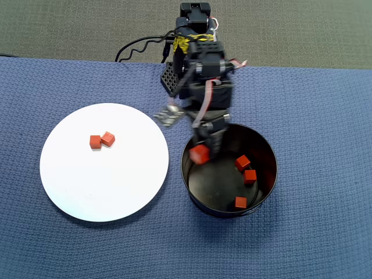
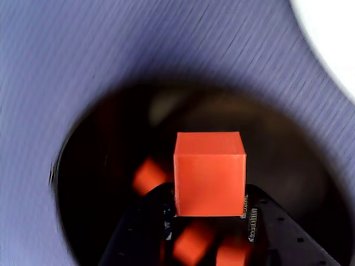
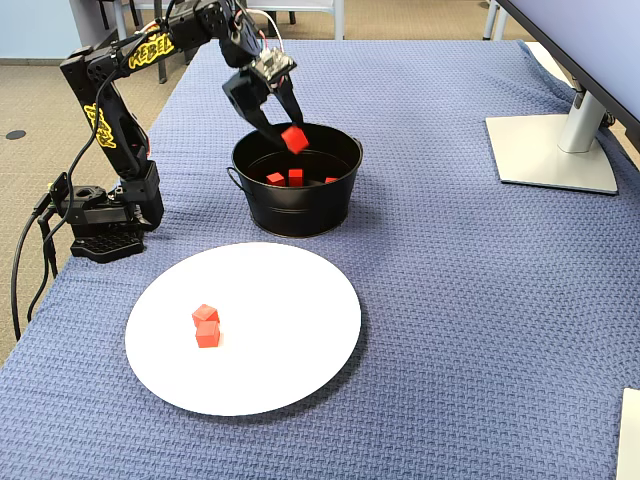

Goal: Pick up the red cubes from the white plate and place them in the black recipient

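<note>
My gripper (image 1: 201,150) is shut on one red cube (image 1: 199,154) and holds it above the left inner side of the black pot (image 1: 268,150). In the wrist view the held cube (image 2: 209,173) sits between the two black fingers (image 2: 265,233) with the pot's dark inside below. In the fixed view the gripper (image 3: 290,137) is over the pot's near-left rim (image 3: 290,208). Three red cubes (image 1: 250,176) lie inside the pot. Two red cubes (image 1: 101,140) lie touching on the left half of the white plate (image 1: 104,192).
The arm's base (image 3: 100,215) stands at the table's left edge in the fixed view. A monitor stand (image 3: 555,150) sits at the far right. Blue cloth (image 1: 314,116) covers the table around the plate and pot.
</note>
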`<act>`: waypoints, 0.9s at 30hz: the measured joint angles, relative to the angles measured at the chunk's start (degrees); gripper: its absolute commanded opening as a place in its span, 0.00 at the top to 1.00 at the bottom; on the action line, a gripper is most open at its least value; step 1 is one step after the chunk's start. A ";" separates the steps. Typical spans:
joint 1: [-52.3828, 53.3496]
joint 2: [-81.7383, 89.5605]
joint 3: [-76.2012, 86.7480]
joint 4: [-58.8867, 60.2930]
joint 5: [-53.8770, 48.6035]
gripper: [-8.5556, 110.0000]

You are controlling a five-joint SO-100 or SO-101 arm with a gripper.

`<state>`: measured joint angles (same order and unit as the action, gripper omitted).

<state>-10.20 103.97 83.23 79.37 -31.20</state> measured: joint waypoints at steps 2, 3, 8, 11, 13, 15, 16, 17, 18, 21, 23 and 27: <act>-5.19 0.00 1.41 0.97 0.00 0.53; -7.91 0.00 2.81 1.41 -0.79 0.53; -9.32 -0.35 5.36 0.62 -2.29 0.52; -3.43 -2.20 4.48 0.62 -3.87 0.55; 2.46 -3.25 4.31 -0.26 -4.66 0.65; 9.40 -4.57 4.31 -1.85 -5.63 0.67; 12.48 -5.01 4.31 -2.72 -6.33 0.68; 15.21 -5.45 4.31 -3.69 -7.21 0.68; 17.75 -5.80 4.31 -4.39 -8.17 0.68; 24.79 -7.21 5.01 -5.27 -11.51 0.69; 28.74 -8.61 5.27 -5.36 -13.27 0.69; 35.07 -11.95 5.36 -5.36 -16.08 0.69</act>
<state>24.87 92.02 88.59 74.00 -47.29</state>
